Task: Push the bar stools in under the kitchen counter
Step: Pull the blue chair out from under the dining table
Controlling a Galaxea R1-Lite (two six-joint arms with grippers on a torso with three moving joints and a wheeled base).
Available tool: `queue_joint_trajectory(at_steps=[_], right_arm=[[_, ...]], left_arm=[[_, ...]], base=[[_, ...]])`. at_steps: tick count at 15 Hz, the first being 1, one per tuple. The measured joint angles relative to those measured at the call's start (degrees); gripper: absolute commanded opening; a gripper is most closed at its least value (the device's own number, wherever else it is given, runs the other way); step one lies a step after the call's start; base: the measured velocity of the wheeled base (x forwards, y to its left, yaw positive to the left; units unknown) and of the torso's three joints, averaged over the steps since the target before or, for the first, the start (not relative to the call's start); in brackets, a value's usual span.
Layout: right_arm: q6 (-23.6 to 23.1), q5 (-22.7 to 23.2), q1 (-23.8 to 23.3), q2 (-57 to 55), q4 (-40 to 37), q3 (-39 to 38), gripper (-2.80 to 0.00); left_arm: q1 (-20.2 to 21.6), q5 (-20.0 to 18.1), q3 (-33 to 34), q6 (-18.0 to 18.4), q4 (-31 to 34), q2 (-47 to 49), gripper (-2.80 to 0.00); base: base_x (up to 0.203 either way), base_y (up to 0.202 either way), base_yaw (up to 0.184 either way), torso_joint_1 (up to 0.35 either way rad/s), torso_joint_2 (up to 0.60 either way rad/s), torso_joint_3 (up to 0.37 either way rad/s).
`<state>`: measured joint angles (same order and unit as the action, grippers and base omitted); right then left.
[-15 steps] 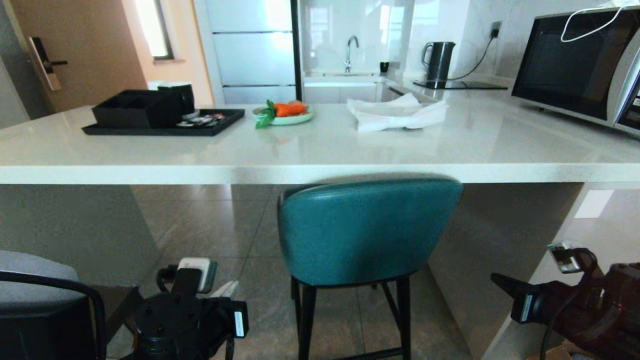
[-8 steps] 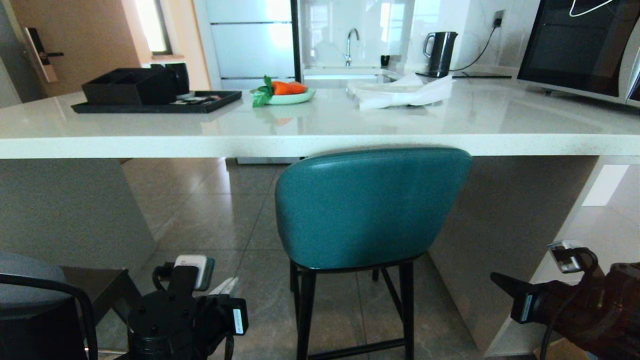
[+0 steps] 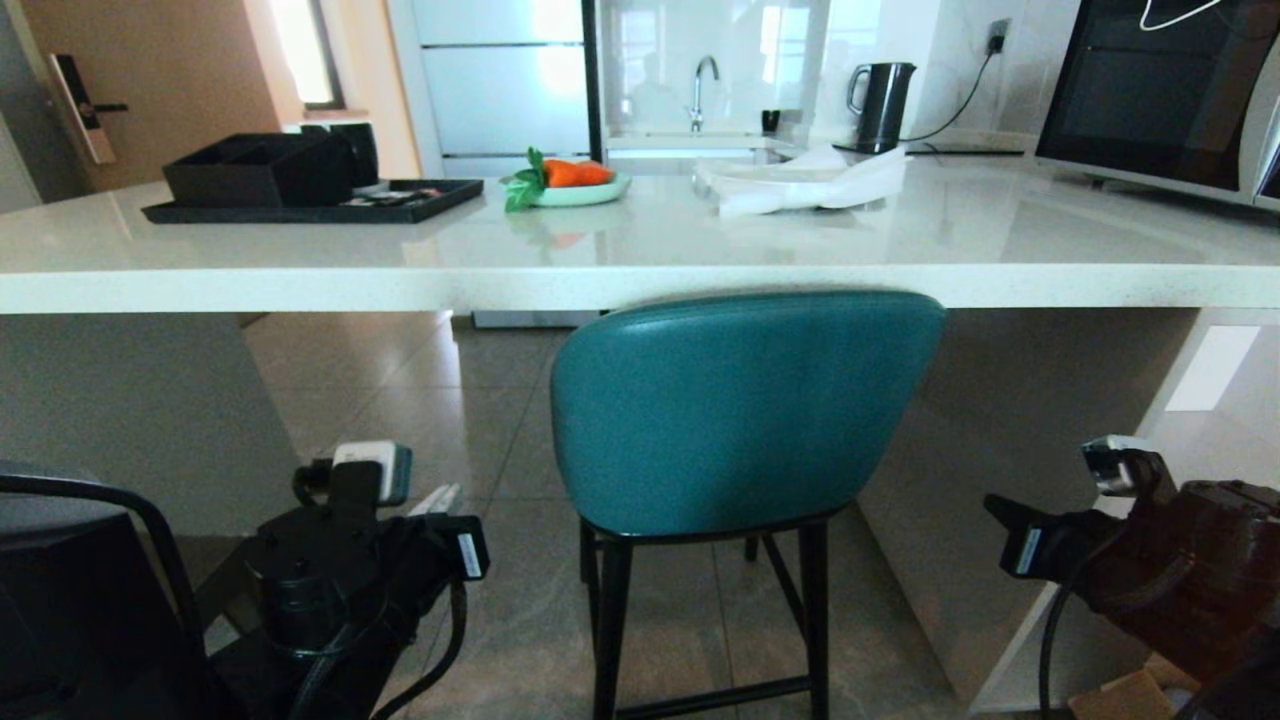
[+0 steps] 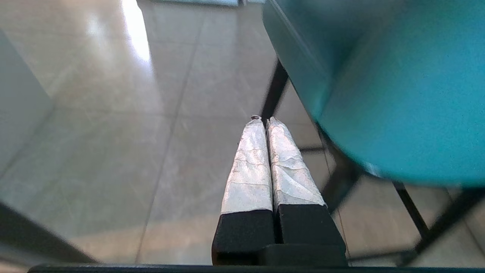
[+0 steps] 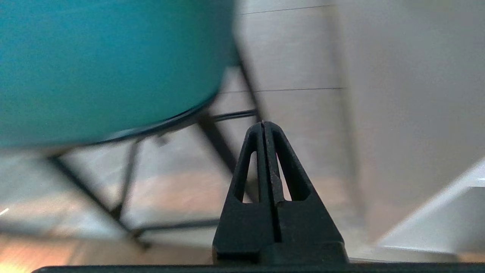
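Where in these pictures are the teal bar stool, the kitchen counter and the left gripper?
teal bar stool (image 3: 735,415): head view, middle of backrest.
kitchen counter (image 3: 900,285): head view, front edge.
left gripper (image 4: 264,120): left wrist view, fingertips.

- The teal stool (image 3: 745,415), between the two grippers, has smooth leather-look upholstery with a soft sheen; its legs look dark and matt.
- The kitchen counter (image 3: 640,285), beyond both grippers, is glossy speckled white stone.
- Floor tiles (image 4: 113,113) below the left gripper (image 4: 264,120) are polished and reflective.
- Its fingers (image 4: 250,167) are wrapped in crinkled whitish tape.
- The right gripper (image 5: 263,123) looks like matt black plastic.
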<state>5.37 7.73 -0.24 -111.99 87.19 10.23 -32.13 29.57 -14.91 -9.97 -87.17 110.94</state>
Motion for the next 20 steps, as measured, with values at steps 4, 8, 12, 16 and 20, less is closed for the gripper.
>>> queue_joint_trajectory(at_steps=[4,8,12,16,20], right_arm=[[4.1,3.1,-0.1,-4.9,0.0,5.1,-2.8],[7.5,5.6,-0.4,-8.3,0.0,15.3,-2.8],[7.5,9.7,-1.3,-10.3,0.0,23.5,-2.8],[7.3,11.6,-2.7,-14.2,0.0,31.3,-2.8],[7.3,17.3,-3.7,-19.5,0.0,39.5,-2.8]], left_arm=[[1.5,-0.2,-3.9,0.5,0.0,2.5,-2.8],[1.7,-3.1,-9.4,0.5,0.0,5.8,-2.8],[3.9,-4.1,-14.4,3.4,0.0,6.5,-2.8],[5.2,-4.0,-16.5,5.8,0.0,6.5,-2.8],[3.4,-0.9,-16.5,6.0,0.0,6.3,-2.8]], base=[[0.0,0.0,0.0,0.0,0.0,0.0],[0.0,0.0,0.0,0.0,0.0,0.0],[0.0,0.0,0.0,0.0,0.0,0.0],[0.0,0.0,0.0,0.0,0.0,0.0],[0.0,0.0,0.0,0.0,0.0,0.0]])
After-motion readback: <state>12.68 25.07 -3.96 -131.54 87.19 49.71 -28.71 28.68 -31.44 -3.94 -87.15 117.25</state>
